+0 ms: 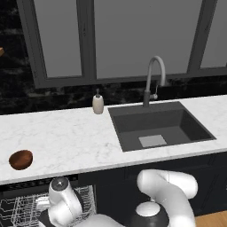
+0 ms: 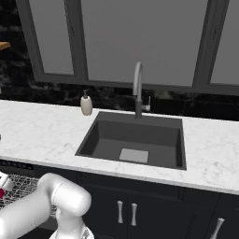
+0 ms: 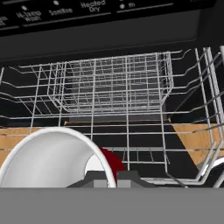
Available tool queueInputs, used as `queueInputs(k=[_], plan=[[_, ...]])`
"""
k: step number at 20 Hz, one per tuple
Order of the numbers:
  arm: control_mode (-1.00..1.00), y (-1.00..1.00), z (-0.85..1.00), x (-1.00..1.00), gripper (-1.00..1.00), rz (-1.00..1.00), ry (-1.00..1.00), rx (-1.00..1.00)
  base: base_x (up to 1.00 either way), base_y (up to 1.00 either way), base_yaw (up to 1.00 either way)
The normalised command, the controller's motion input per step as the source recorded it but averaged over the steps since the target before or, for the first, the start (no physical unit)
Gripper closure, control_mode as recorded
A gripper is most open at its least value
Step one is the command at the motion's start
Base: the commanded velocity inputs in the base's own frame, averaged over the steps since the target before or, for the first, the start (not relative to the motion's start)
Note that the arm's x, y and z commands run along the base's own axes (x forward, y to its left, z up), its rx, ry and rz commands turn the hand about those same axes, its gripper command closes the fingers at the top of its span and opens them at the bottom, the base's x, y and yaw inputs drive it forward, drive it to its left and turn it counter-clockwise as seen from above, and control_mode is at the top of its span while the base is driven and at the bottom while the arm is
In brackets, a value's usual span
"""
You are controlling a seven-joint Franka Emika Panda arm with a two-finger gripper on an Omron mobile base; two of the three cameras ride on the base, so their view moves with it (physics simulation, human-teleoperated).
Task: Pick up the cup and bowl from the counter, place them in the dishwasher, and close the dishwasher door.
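- The arm [image 1: 166, 195] folds low in front of the counter [image 1: 66, 137], its wrist reaching down under the counter's front edge into the open dishwasher [image 1: 26, 208].
- In the hand view the end effector [image 3: 107, 180] points into the dishwasher, facing the white wire rack [image 3: 113, 87] and the control strip [image 3: 87, 8] above it.
- The cup [image 3: 57, 159] sits right against the end effector, its white inside and rim toward the camera and a bit of red wall showing beside it; the end effector looks clamped on the cup, though the fingertips are mostly hidden, so I cannot tell for sure.
- The cup is above the rack's front part.
- The bowl [image 1: 21, 159] rests on the counter near its front edge, toward the left end, well apart from the end effector.
- A soap dispenser [image 1: 98, 103] stands at the counter's back edge, just left of the sink [image 1: 159, 126].
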Motion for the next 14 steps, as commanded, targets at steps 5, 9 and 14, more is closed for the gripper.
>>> queueInputs(k=[5,9,14], plan=[[-1.00,0.08,-0.42,0.11,1.00,0.00,0.00,0.00,0.00,0.00,0.00],[-1.00,0.14,-0.47,0.06,1.00,0.00,0.00,0.00,0.00,0.00,0.00],[-1.00,0.17,-0.49,0.00,1.00,0.00,0.00,0.00,0.00,0.00,0.00]])
